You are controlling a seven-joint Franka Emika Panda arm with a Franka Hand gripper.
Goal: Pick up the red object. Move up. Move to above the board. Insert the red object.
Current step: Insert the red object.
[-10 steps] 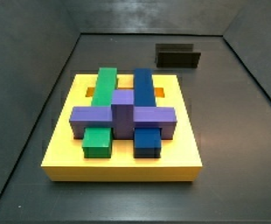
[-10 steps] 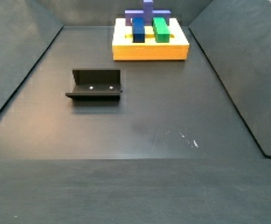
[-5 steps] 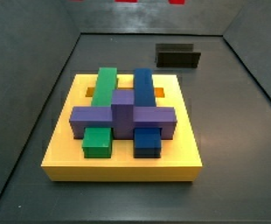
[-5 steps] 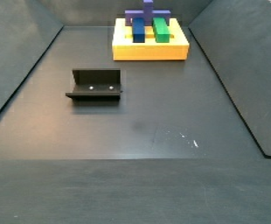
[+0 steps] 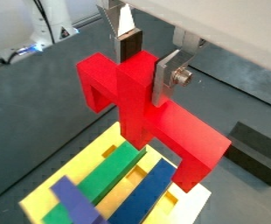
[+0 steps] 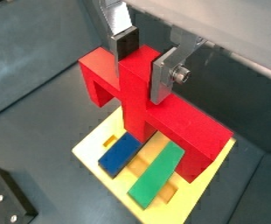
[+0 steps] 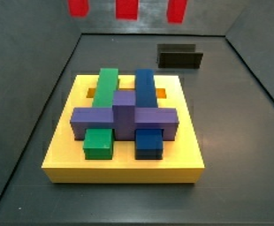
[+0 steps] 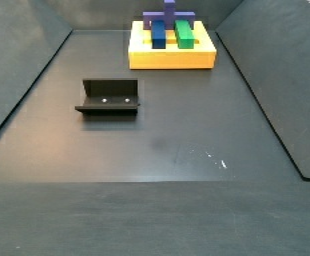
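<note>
My gripper [image 5: 148, 63] is shut on the central post of the red object [image 5: 173, 131], a bar with two legs pointing down. It shows the same in both wrist views, the gripper [image 6: 145, 61] holding the red object [image 6: 179, 127] in the air over the yellow board [image 6: 93, 150]. The board [image 5: 42, 199] lies below with green and blue bars. In a side view only the red object's lower ends [image 7: 126, 9] show at the top edge, beyond the board [image 7: 122, 168]. The gripper is out of both side views. The board [image 8: 171, 58] also shows at the far end.
The board carries a green bar [image 7: 104, 93], a blue bar [image 7: 146, 93] and a purple cross block [image 7: 124, 115], and has slots cut into it. The dark fixture [image 7: 181, 56] stands on the floor behind the board, as also seen in a side view [image 8: 108, 97]. Grey walls surround the floor.
The red object's lower ends have come down into the top of a side view, showing more with each frame. The board and fixture have not moved.
</note>
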